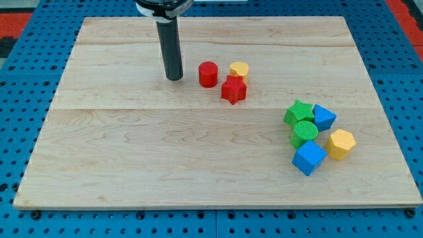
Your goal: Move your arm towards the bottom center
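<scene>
wooden board (132,152) unlabelled; my tip (174,78) just left of red cylinder (208,74).

No text, label, brand, number or sign can be read anywhere in this view — the wooden board (198,165) is plain grain, the coloured blocks carry no markings, and the dark rod bears no lettering that can be made out.

My tip (174,78) left of red cylinder (208,74)
</scene>
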### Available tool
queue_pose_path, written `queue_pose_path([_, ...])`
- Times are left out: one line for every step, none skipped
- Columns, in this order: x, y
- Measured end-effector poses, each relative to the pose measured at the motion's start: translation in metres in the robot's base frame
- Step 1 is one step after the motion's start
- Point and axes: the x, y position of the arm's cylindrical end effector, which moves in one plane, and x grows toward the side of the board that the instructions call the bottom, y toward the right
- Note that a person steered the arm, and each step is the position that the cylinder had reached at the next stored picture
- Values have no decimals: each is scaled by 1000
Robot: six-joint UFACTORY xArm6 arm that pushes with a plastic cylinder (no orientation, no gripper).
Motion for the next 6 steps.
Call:
queue_pose_path([2,43])
queue_pose_path([28,63])
queue_pose_path([92,40])
queue_pose_path([176,111])
queue_pose_path([235,191])
queue_pose_path([239,250])
